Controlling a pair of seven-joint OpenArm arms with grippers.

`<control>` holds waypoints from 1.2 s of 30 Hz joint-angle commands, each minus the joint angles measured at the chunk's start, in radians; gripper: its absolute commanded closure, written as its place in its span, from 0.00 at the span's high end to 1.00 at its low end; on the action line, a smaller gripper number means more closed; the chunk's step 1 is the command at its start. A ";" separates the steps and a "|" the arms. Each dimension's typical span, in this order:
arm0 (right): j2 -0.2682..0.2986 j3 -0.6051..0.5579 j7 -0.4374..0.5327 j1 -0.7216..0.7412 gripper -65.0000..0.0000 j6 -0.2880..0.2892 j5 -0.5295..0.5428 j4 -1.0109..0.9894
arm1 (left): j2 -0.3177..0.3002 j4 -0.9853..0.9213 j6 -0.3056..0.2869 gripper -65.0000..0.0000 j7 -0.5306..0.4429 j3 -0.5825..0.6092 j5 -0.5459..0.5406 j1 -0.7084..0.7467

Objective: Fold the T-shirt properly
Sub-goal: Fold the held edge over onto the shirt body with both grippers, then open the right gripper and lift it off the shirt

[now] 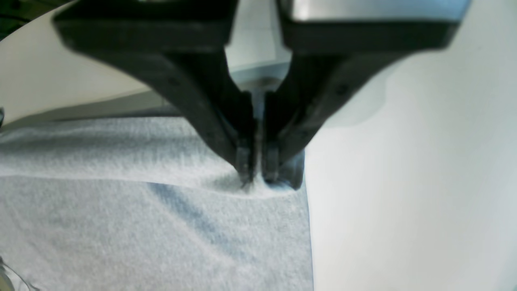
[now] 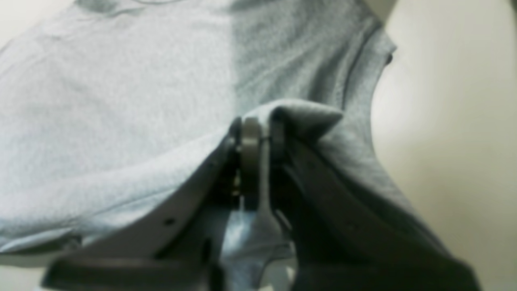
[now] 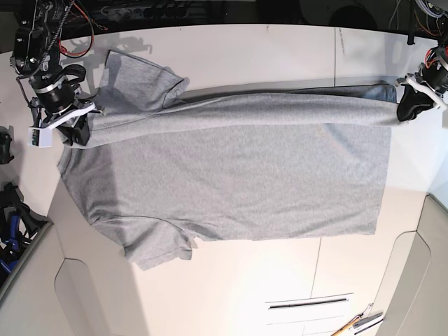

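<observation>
The light grey T-shirt [image 3: 231, 175] lies spread across the white table [image 3: 245, 294], sleeves toward the base view's left and hem toward its right. Its far long edge is pulled into a taut raised fold between both grippers. My left gripper [image 3: 407, 108] is at the hem end; in the left wrist view the gripper [image 1: 256, 178] is shut, pinching a ridge of the T-shirt [image 1: 141, 226] near its corner. My right gripper [image 3: 73, 126] is at the shoulder end; in the right wrist view this gripper [image 2: 258, 125] is shut on a bunched fold of the T-shirt [image 2: 121, 101]. No lettering shows.
Hand tools [image 3: 357, 323] lie at the table's near right edge. Red wiring [image 3: 70, 42] hangs behind the arm on the base view's left. Dark gear [image 3: 10, 224] sits off the table's left side. Bare table shows along the shirt's right side [image 1: 404, 182].
</observation>
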 commanded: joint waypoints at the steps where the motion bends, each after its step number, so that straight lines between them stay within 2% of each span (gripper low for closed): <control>1: 0.012 0.006 0.030 0.008 0.00 0.001 -0.002 0.019 | -0.017 0.016 -0.002 0.00 -0.026 -0.009 -0.011 -0.004; 9: 0.011 0.006 0.030 0.008 0.00 0.001 -0.003 0.019 | -0.017 0.016 -0.002 0.00 -0.025 -0.009 -0.011 -0.004; 10: 0.011 0.006 0.029 0.008 0.00 0.002 -0.003 0.019 | -0.017 0.016 -0.002 0.03 -0.025 -0.009 -0.011 -0.004; 13: 0.011 0.006 0.030 0.008 0.25 0.005 -0.003 0.019 | -0.017 0.016 -0.002 0.24 -0.026 -0.009 -0.012 -0.004; 15: 0.011 0.006 0.032 0.009 0.31 0.005 -0.003 0.019 | -0.017 0.016 -0.002 0.28 -0.026 -0.009 -0.012 -0.004; 18: 0.012 0.006 0.061 0.021 0.31 0.005 -0.004 0.019 | -0.017 0.016 -0.002 0.28 -0.029 -0.009 -0.013 -0.004; 24: 0.014 0.006 0.059 0.089 0.31 0.005 -0.036 0.019 | -0.018 0.016 -0.002 0.28 -0.029 -0.009 -0.016 -0.004; 29: 0.021 0.009 0.056 0.119 0.31 0.005 -0.100 0.020 | -0.017 0.016 -0.003 0.28 -0.029 -0.009 -0.016 -0.004; 30: 0.023 0.016 0.056 0.124 0.29 0.005 -0.137 0.022 | -0.017 0.016 -0.002 0.28 -0.029 -0.009 -0.016 -0.004; 33: 0.022 0.063 0.042 0.121 0.14 0.004 -0.214 0.065 | -0.017 0.016 -0.002 0.28 -0.029 -0.009 -0.016 -0.004; 36: 0.022 0.137 -0.082 0.118 0.07 0.004 -0.186 0.158 | -0.017 0.016 -0.002 0.28 -0.029 -0.009 -0.015 -0.004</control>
